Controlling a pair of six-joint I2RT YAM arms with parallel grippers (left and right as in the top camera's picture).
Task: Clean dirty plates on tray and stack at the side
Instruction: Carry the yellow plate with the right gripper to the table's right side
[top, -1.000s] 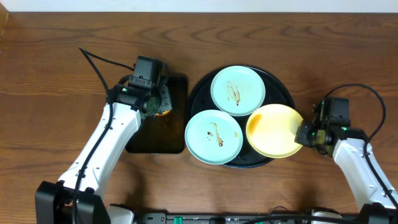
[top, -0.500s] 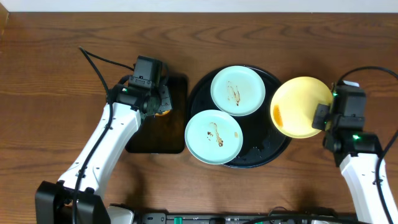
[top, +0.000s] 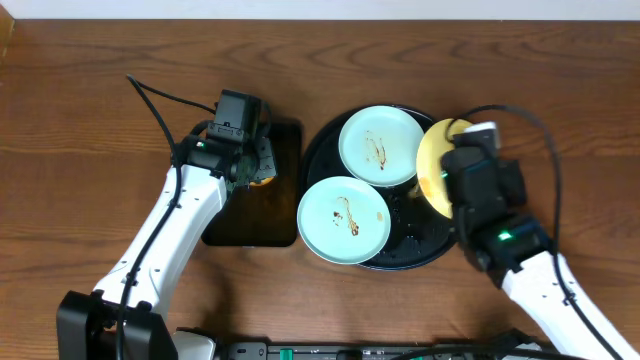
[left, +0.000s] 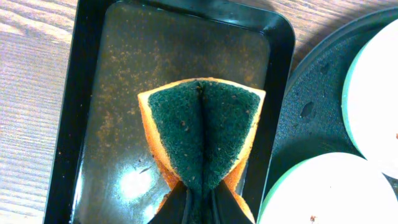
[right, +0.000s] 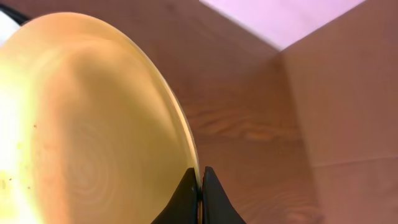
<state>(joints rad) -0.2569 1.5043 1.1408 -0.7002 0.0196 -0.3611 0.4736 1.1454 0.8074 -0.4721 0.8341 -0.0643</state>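
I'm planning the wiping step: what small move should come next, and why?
Probably swing the left gripper, shut on the sponge over the rectangular tray, toward the yellow plate: the right gripper pinches its rim, tilted above the round tray, with the sponge well apart.

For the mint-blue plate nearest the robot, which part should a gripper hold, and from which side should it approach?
Probably the rim on its near-left side, where the mint-blue plate juts out past the raised edge of the round tray. There a finger could slip underneath, coming in low from outside the tray. The rest sits over the tray and looks harder to get under.
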